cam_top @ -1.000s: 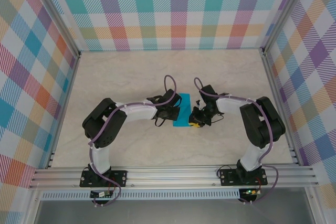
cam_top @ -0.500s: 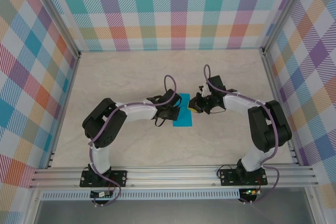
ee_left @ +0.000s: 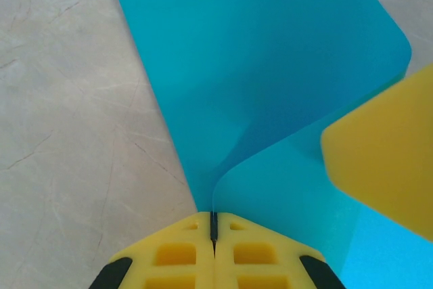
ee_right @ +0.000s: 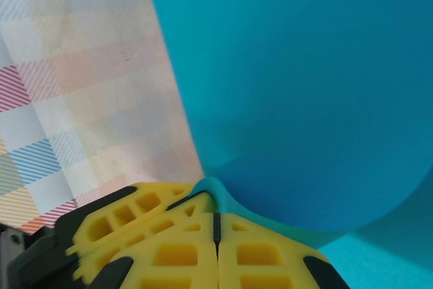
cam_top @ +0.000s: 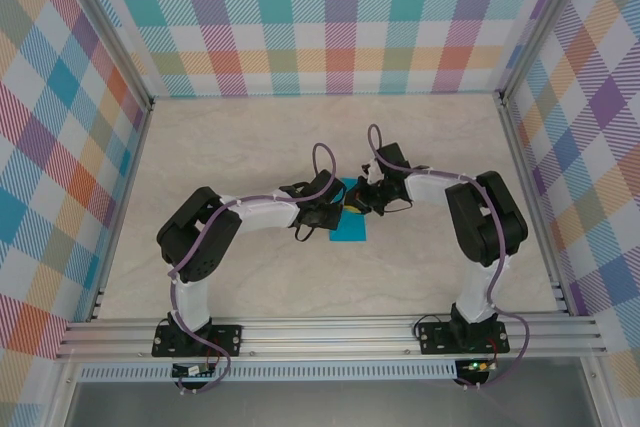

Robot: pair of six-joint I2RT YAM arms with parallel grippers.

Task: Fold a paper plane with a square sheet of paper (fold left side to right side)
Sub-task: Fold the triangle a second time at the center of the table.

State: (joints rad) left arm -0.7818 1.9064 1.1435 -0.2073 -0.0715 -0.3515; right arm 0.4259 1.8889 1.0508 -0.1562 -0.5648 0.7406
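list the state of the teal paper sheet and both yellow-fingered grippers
thin teal-blue sheet of paper: pinched by the left gripper, partly bowed upward in a curve, not pressed flat
left gripper with yellow fingers: shut on the paper's edge
right gripper with yellow fingers: shut, holding nothing

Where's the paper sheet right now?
In the top view the square sheet of paper sits at centre, partly curled up, between the left gripper and the right gripper, the left one shut on an edge.
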